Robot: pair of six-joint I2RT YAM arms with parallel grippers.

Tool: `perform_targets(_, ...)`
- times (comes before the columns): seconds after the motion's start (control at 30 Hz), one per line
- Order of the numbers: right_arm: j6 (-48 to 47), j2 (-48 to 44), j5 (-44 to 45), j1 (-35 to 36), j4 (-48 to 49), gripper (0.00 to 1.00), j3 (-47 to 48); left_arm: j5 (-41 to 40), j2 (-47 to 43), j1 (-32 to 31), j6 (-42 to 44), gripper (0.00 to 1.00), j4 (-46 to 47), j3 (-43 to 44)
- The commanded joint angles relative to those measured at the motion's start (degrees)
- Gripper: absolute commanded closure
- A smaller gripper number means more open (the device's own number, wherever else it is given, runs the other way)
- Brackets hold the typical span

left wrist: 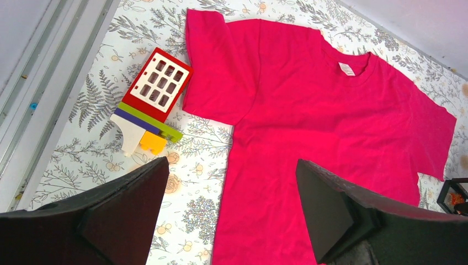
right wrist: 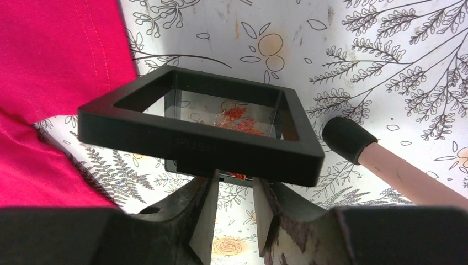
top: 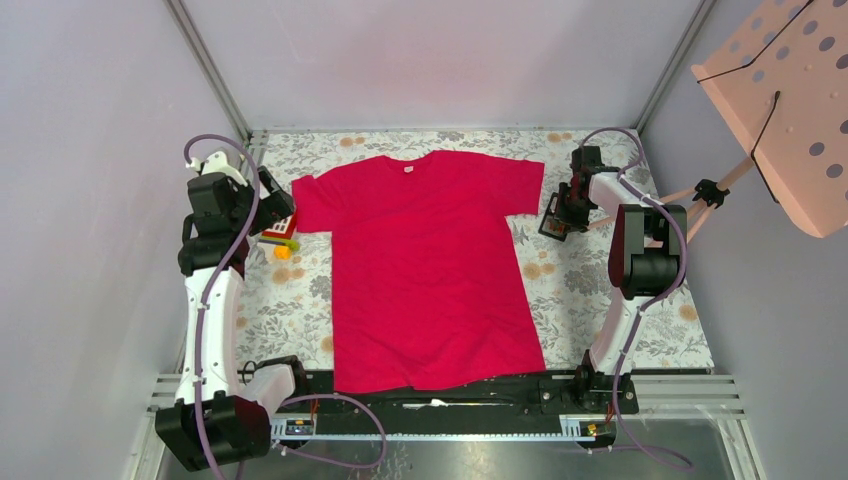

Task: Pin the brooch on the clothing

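Observation:
The red T-shirt (top: 430,270) lies flat on the floral tablecloth, its white neck label (left wrist: 346,68) at the far side. My right gripper (right wrist: 234,179) is closing at the near edge of a small black square case (right wrist: 198,144), which rests on the cloth, beside the shirt's right sleeve (top: 520,185). The orange brooch (right wrist: 236,118) lies inside the case behind its clear window. The case also shows at the edge of the left wrist view (left wrist: 453,196). My left gripper (left wrist: 232,165) is open and empty above the toy blocks, near the shirt's left sleeve.
A stack of toy blocks (left wrist: 154,105), red, green, purple, white and yellow, lies left of the shirt's left sleeve. A pink rod with a black foam tip (right wrist: 347,138) rests beside the case. A pink perforated stand (top: 790,100) leans in at the right. Walls enclose the table.

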Motion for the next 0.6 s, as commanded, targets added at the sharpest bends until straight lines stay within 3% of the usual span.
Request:
perform_targets(0.0, -0.9, 0.5, -1.7, -0.2, -1.1, 0.66, 2.1, 1.4, -0.5, 0.6, -0.3, 0.07, 2.8, 1.0)
perform_targets(0.57, -1.4, -1.3, -3.4, -0.1, -0.1, 0.81, 0.8, 1.6, -0.8, 1.0, -0.3, 0.07, 2.8, 0.9)
